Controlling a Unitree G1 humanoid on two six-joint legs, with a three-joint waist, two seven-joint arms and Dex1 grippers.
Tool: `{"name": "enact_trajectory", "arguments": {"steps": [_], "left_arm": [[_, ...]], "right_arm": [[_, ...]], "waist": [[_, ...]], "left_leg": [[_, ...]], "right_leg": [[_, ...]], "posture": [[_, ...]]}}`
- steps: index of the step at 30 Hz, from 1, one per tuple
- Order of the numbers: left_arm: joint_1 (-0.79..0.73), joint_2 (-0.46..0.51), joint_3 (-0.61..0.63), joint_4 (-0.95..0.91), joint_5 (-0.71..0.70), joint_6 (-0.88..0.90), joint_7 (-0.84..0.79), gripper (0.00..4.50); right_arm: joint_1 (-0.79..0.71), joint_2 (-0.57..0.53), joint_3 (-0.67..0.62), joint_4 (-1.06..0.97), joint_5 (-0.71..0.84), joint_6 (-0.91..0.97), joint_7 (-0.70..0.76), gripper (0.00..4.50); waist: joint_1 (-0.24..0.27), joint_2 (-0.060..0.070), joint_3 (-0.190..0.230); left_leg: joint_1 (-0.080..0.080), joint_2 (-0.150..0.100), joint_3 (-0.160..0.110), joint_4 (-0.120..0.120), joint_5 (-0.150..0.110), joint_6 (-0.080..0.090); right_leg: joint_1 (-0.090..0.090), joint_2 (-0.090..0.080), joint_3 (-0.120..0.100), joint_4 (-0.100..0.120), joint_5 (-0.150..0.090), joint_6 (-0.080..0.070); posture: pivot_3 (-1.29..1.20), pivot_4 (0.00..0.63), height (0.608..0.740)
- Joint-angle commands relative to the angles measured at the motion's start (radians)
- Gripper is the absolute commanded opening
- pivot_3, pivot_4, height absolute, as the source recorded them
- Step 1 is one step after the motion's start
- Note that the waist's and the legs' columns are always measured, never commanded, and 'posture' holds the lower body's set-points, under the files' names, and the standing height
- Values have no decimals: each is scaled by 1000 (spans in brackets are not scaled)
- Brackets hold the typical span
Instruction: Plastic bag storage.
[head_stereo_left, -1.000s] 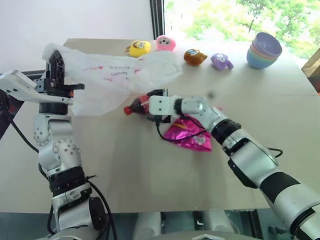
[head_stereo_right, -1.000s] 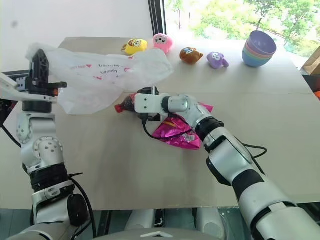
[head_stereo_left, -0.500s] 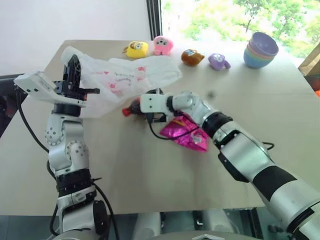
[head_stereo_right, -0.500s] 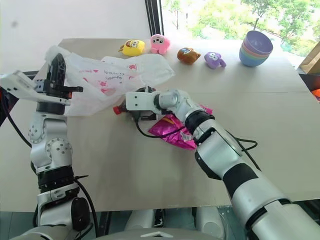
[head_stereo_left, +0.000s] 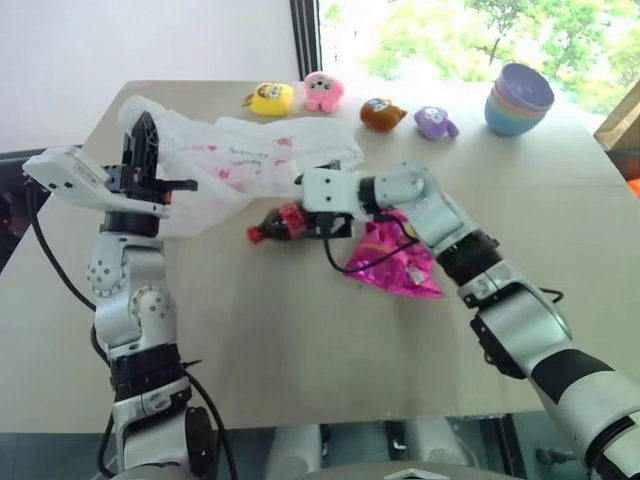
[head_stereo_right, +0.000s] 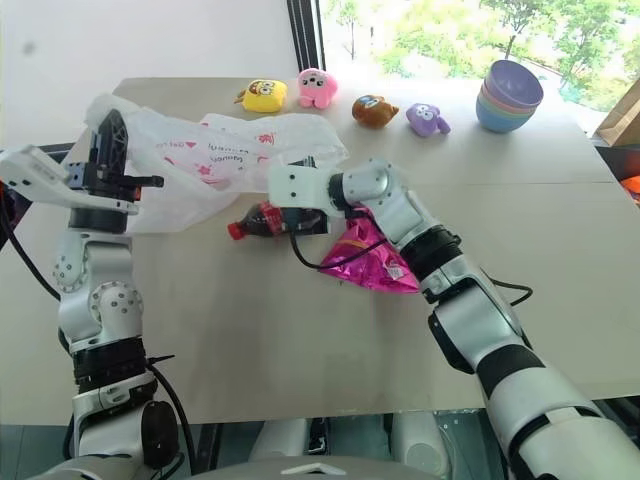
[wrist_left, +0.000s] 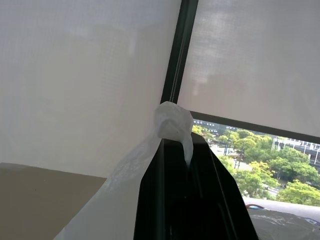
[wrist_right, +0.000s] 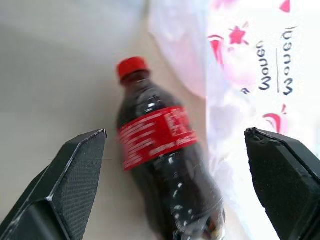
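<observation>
The plastic bag (head_stereo_left: 250, 160), thin white with red print, lies crumpled on the table's far left. One handle (wrist_left: 172, 122) of it is pinched in my left gripper (head_stereo_left: 140, 140), which is shut and points upward at the table's left edge. My right gripper (wrist_right: 175, 132) hovers wide open just above a cola bottle (head_stereo_left: 278, 222) with a red cap. The bottle lies on its side beside the bag's near edge, between the two fingers (wrist_right: 75, 170) but not touched by them.
A shiny magenta snack packet (head_stereo_left: 392, 264) lies under my right forearm. Along the far edge sit several small plush toys: yellow (head_stereo_left: 272, 97), pink (head_stereo_left: 325, 90), brown (head_stereo_left: 388, 112), purple (head_stereo_left: 437, 122). Stacked pastel bowls (head_stereo_left: 522, 98) stand at the far right.
My right gripper has lifted a little off the cola bottle and drifted right, still open. The left gripper keeps its hold on the bag handle.
</observation>
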Motion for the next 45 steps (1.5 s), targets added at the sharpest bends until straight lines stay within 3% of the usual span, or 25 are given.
{"name": "enact_trajectory", "arguments": {"steps": [1,5,8,12,14,16,20,24,35,45], "left_arm": [[-25,5,-2,-7,-2,-14,-4,0],[-37,5,-6,12,-2,-16,-12,0],[-41,6,-7,17,-2,-16,-15,0],[-34,10,-4,12,-6,-11,-16,0],[-33,9,-7,14,-7,-9,-19,0],[-35,6,-13,16,-5,-8,-20,0],[-42,-2,-25,22,-6,-9,-24,0],[-51,-11,-37,34,-4,-14,-27,0],[-40,-15,-30,21,-6,-15,-27,0],[-44,-17,-32,22,-4,-18,-23,0]], "right_arm": [[-60,46,7,133,-31,-51,-81,4461],[-105,119,19,330,-76,-85,-187,4461],[-103,117,27,365,-84,-102,-140,4461],[-29,40,29,176,-38,-83,44,4461],[42,-17,14,-45,5,3,122,4461],[87,-50,-6,-202,24,70,136,4461],[93,-78,-24,-317,16,140,92,4461],[80,-94,7,-255,-12,118,72,4461],[97,-85,85,-122,0,78,191,4461],[-20,16,103,202,-96,-21,-1,4461]], "waist": [[0,0,0],[-1,0,0],[0,0,0],[3,0,0],[2,0,0],[3,0,0],[0,0,0],[2,0,0],[2,0,0],[0,0,0]], "left_leg": [[0,0,1,0,0,0],[0,0,5,-1,0,0],[-1,0,5,-1,0,0],[-1,0,5,-1,0,0],[-1,0,4,-1,0,0],[-1,0,3,-1,0,0],[-1,0,-1,-1,0,0],[0,0,-1,-1,0,0],[0,0,0,0,0,0],[2,0,2,0,0,0]], "right_leg": [[0,0,0,0,0,0],[0,0,0,-1,0,0],[-1,0,0,-1,0,0],[0,0,-1,-1,0,0],[0,0,-1,-1,0,0],[0,0,-1,-1,0,0],[-1,-1,0,-1,0,0],[0,0,-1,0,0,0],[0,0,0,-1,0,0],[2,0,0,0,0,0]], "posture": [[0,150,740],[0,150,740],[0,150,740],[0,150,740],[0,150,740],[0,150,740],[0,150,740],[0,150,740],[0,150,740],[0,150,740]]}}
